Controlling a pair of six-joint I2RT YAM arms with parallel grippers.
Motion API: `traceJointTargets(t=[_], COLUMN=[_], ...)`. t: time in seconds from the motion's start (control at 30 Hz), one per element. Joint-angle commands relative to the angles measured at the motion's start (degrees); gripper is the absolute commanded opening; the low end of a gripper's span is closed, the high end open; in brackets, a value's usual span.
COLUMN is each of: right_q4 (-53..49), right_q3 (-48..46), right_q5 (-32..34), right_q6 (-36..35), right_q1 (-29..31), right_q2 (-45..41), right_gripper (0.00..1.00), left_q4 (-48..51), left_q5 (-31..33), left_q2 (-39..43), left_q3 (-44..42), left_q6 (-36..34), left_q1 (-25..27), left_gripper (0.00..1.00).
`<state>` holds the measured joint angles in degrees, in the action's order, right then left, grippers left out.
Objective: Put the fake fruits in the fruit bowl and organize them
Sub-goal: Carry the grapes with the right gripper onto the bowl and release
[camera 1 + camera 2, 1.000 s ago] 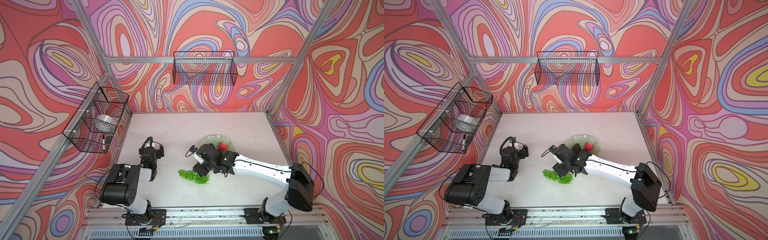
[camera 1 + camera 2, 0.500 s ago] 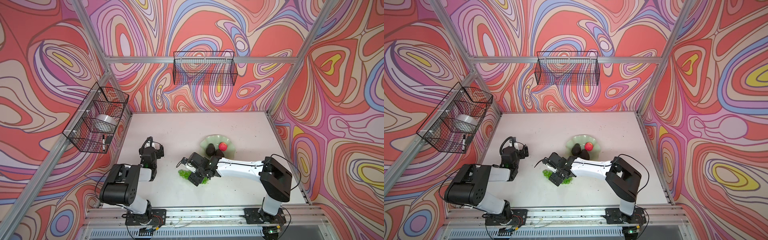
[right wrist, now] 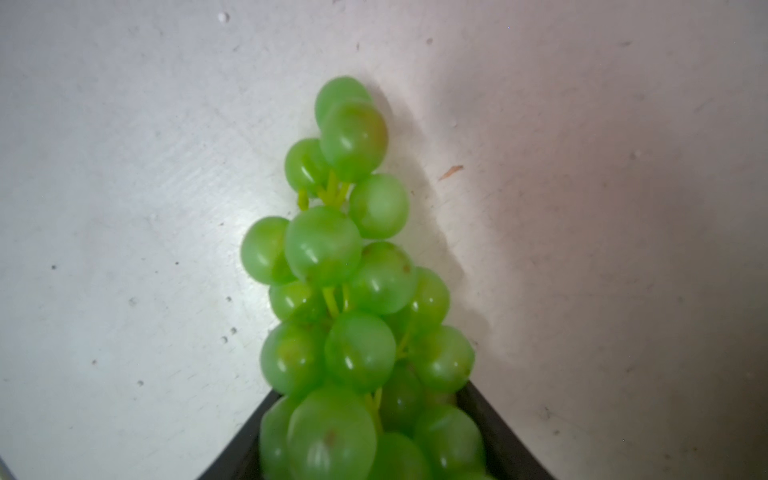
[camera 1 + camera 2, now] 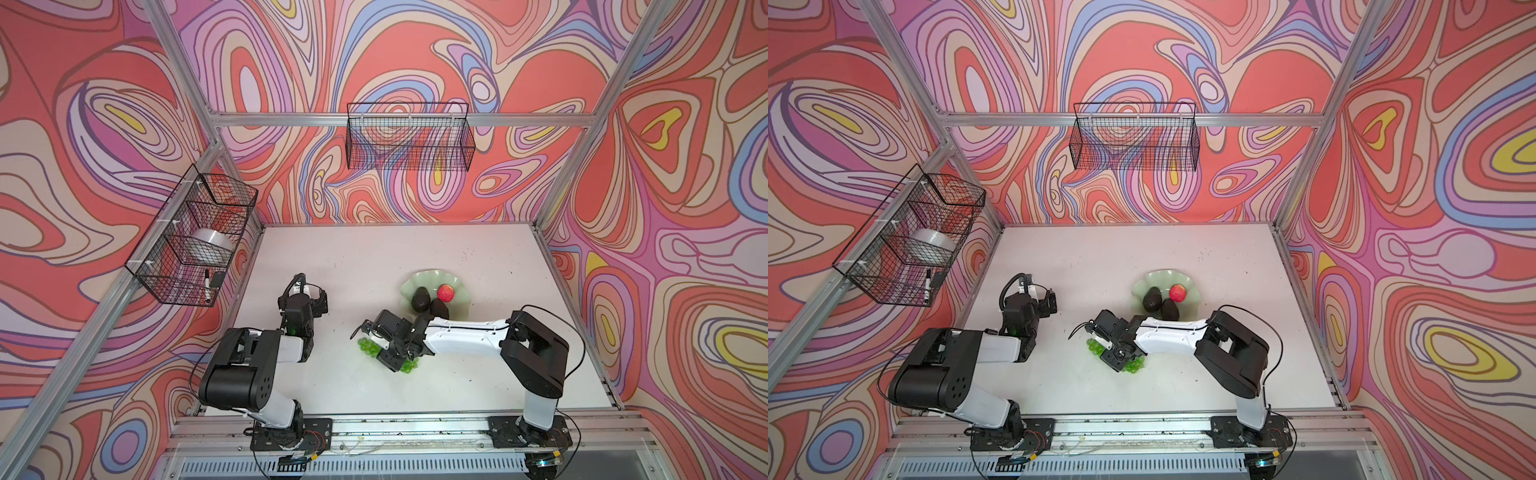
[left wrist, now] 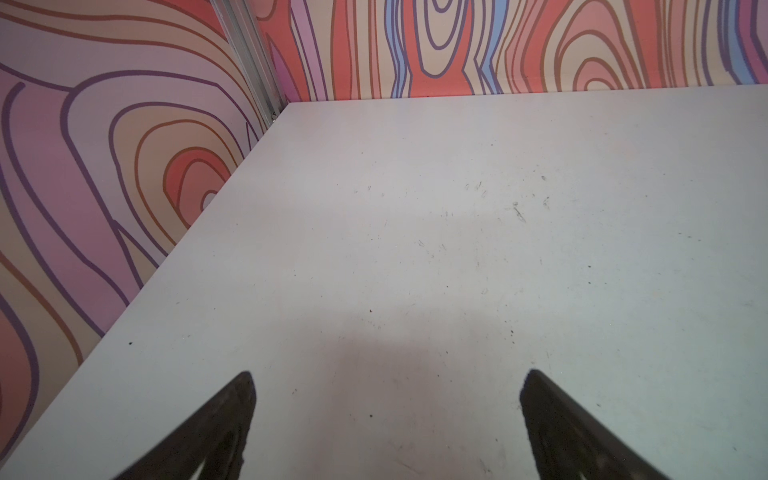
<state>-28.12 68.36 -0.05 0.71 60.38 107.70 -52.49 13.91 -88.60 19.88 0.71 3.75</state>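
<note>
Bunch of translucent bright green grapes (image 3: 332,257), on the white surface (image 3: 124,166): well apart from spread, empty left fingers (image 5: 216,428); wedged between right fingers (image 3: 500,440), clamped or not cannot tell. Probably light, squashy, wobbly; best pinched across the thick end.

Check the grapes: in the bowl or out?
Out. The grapes lie on the table, apart from the bowl, with the right gripper closed around them. The bowl holds only two avocados and an apple.
</note>
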Motion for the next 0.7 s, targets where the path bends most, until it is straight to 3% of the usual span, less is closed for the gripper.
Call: traceJointTargets(t=[0.0,0.4,0.67], right_q4=[0.8,0.6,-2.0], right_q3=[0.3,2.5,3.1], right_q5=[-0.4,0.1,-1.3], right_q6=[1.9,6.2,10.1], right_q1=[0.4,-0.2,-7.9], right_q2=[-0.2,-8.2,-17.9], right_gripper=[0.51,0.33,0.31], left_q4=[-0.9,-0.8,-0.9], left_q5=[0.0,0.0,0.1], left_q2=[-0.1,-0.2,-0.1], left_q3=[0.9,0.8,0.9], left_q6=[0.5,0.5,0.5], left_q1=[-0.2,-0.2,-0.2], left_gripper=[1.0,1.0,1.0])
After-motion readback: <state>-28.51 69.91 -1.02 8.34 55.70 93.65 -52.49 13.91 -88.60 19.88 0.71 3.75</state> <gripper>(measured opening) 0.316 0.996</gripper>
